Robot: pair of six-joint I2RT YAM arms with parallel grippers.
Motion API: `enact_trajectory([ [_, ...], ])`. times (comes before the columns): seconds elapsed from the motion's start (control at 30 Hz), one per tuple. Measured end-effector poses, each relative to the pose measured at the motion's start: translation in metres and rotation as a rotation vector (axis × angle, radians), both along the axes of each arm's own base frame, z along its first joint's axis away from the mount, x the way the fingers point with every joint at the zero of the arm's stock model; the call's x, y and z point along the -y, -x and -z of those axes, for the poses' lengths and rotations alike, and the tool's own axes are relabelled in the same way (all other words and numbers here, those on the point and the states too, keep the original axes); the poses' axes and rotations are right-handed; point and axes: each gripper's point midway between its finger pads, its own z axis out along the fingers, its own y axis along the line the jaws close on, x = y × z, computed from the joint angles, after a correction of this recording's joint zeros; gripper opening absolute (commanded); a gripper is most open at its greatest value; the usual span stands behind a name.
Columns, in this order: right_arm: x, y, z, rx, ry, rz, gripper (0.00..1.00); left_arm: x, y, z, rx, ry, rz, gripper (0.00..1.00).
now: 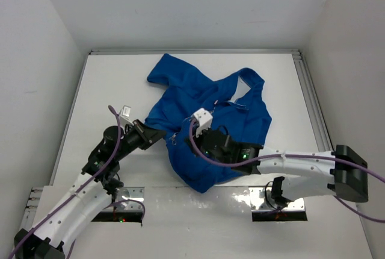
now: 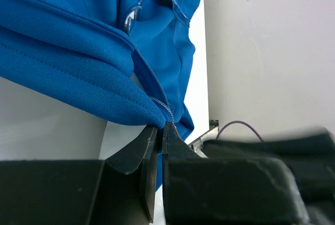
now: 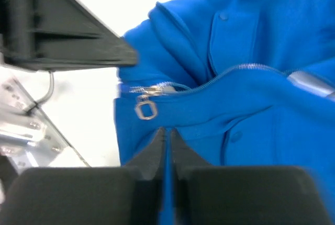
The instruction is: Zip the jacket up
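Top view: a crumpled royal-blue fleece jacket lies mid-worktop. Left wrist view: the black, wedge-shaped left fingers pinch the soft hem just below the silver zipper. Right wrist view: the right fingers are nearly shut but empty in front of the fabric, beneath the ring-shaped pull.
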Motion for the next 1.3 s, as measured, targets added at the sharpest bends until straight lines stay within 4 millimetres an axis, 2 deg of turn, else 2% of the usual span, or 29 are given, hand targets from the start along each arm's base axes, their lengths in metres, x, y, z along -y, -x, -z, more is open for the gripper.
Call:
enact_trajectory([
  [0.07, 0.007, -0.006, 0.013, -0.086, -0.07, -0.002, 0.3, 0.001, 0.001, -0.001, 0.002, 0.003, 0.005, 0.0],
  [0.13, 0.011, -0.01, 0.027, -0.164, -0.117, -0.013, 0.42, 0.001, 0.001, -0.002, 0.006, 0.006, 0.007, 0.0],
  [0.17, 0.012, -0.008, 0.034, -0.201, -0.135, -0.03, 0.43, 0.001, 0.002, -0.003, 0.008, 0.008, 0.009, 0.0],
  [0.27, 0.003, 0.004, 0.04, -0.284, -0.183, -0.104, 0.43, 0.001, 0.003, -0.005, 0.016, 0.014, 0.015, 0.0],
  [0.43, -0.018, 0.022, 0.027, -0.343, -0.278, -0.221, 0.39, 0.002, 0.005, -0.007, 0.022, 0.018, 0.022, 0.0],
  [0.6, -0.028, 0.028, 0.021, -0.361, -0.322, -0.268, 0.39, 0.002, 0.006, -0.006, 0.022, 0.02, 0.026, 0.0],
  [0.77, -0.03, 0.028, 0.028, -0.376, -0.309, -0.268, 0.4, 0.003, 0.007, -0.007, 0.025, 0.024, 0.032, 0.0],
  [1.03, -0.03, 0.018, 0.025, -0.354, -0.301, -0.248, 0.4, 0.003, 0.012, -0.008, 0.024, 0.027, 0.045, 0.0],
  [1.3, -0.031, 0.011, 0.031, -0.354, -0.28, -0.234, 0.41, 0.005, 0.014, -0.007, 0.02, 0.03, 0.062, 0.0],
])
